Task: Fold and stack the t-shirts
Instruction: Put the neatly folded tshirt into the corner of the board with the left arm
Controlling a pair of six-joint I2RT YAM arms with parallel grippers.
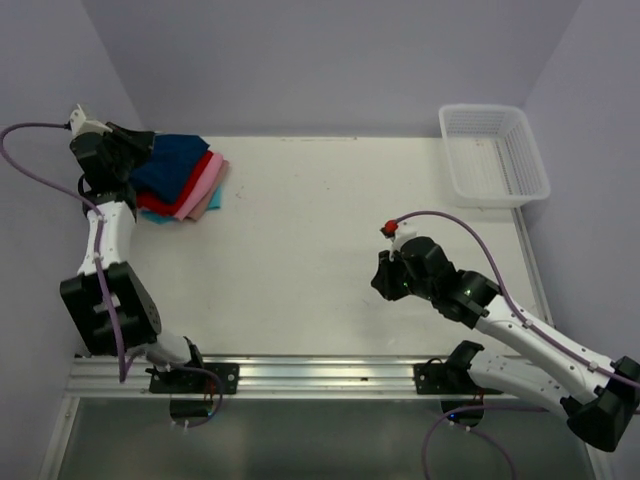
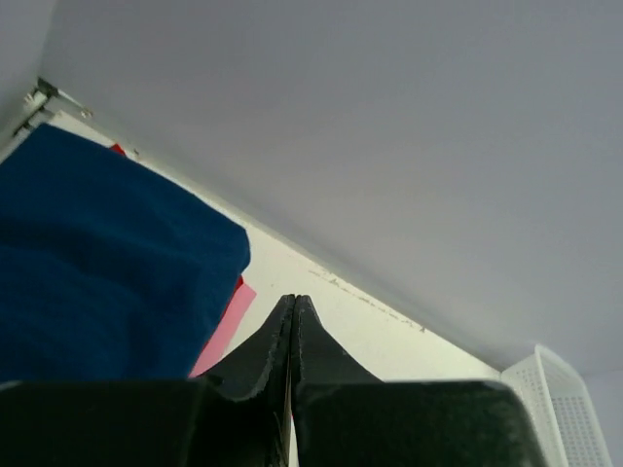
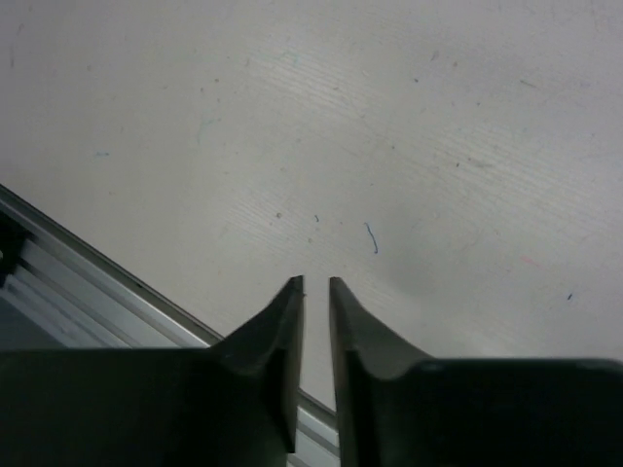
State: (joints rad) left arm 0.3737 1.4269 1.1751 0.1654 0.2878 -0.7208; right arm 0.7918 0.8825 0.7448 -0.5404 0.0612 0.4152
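Note:
The t-shirts lie folded in a stack at the table's back left corner. The navy one is on top, with red, pink and teal edges fanned out beneath it. My left gripper hovers at the stack's left edge. In the left wrist view it is shut on nothing, with the navy cloth just to its left and a pink edge below. My right gripper hangs over bare table, far from the stack. Its jaws stand a narrow gap apart, holding nothing.
A white mesh basket sits at the back right corner, also in the left wrist view. The aluminium rail runs along the near edge. Grey walls close in the back and both sides.

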